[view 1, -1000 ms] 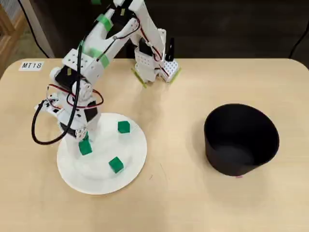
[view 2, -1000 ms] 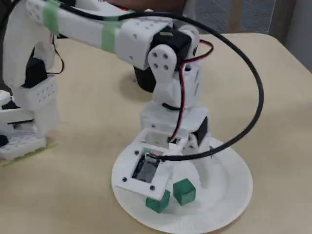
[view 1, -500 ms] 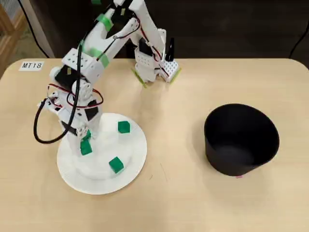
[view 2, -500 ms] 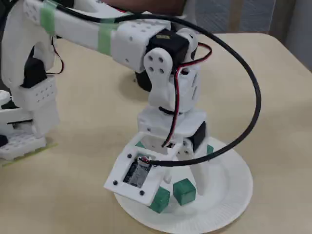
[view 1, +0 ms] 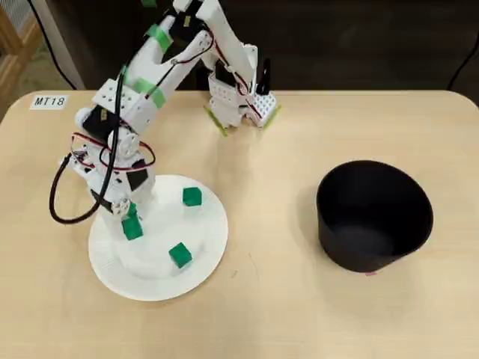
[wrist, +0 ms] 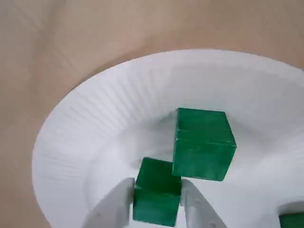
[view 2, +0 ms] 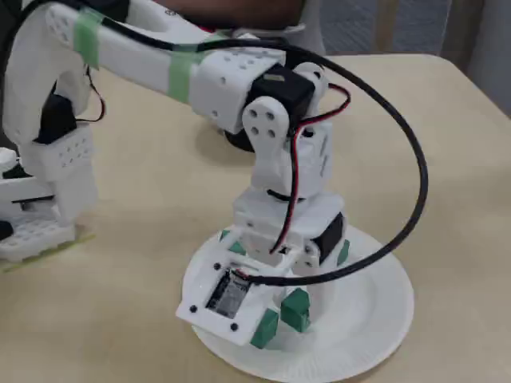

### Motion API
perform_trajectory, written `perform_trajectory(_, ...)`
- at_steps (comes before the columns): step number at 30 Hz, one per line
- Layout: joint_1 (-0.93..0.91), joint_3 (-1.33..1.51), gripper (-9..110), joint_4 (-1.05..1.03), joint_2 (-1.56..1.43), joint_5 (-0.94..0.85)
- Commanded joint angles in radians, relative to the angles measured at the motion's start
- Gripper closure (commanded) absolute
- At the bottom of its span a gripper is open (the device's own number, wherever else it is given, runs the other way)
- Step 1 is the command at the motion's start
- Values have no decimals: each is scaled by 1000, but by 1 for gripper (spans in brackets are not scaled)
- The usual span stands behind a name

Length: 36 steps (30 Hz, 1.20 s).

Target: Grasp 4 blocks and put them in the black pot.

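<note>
In the wrist view a small green block (wrist: 156,202) sits between the two white fingers (wrist: 113,209) of my gripper (wrist: 156,184), which is shut on it over the white paper plate (wrist: 95,123). A second block (wrist: 203,142) touches it at its upper right. From overhead the gripper (view 1: 131,223) is at the plate's left side, with two more blocks (view 1: 191,196) (view 1: 179,255) loose on the plate (view 1: 209,247). The black pot (view 1: 374,213) stands far to the right. In the fixed view two blocks (view 2: 266,327) (view 2: 295,308) show under the wrist.
The arm's base (view 1: 239,101) stands at the table's back edge. A label reading MT18 (view 1: 49,101) lies at the back left. A looping black cable (view 2: 415,175) hangs off the wrist. Bare tabletop (view 1: 269,224) separates plate and pot.
The wrist has shifted and tilted a little over the plate's left side. The green block stays between the fingers. The pot and the two loose blocks have not moved.
</note>
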<state>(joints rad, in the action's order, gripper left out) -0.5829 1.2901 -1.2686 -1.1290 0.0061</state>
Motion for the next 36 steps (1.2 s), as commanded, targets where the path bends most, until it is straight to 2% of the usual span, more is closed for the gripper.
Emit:
perform_trajectory(1, 6, -34, 93, 14, -5, 14)
perform_trajectory(6, 8, -51, 104, 28, 12, 32)
perform_trajectory(12, 72, -281, 104, -103, -43, -49)
perform_trajectory(17, 301, -736, 104, -318, -69, -253)
perform_trajectory(19, 434, -824, 104, -387, -115, -296)
perform_trajectory(25, 882, -696, 104, -388, -357, -278)
perform_trajectory(28, 1045, -511, 104, -388, -431, -258)
perform_trajectory(32, 1163, -236, 104, -377, -486, -255)
perform_trajectory(36, 1170, -72, 104, -252, -479, -241)
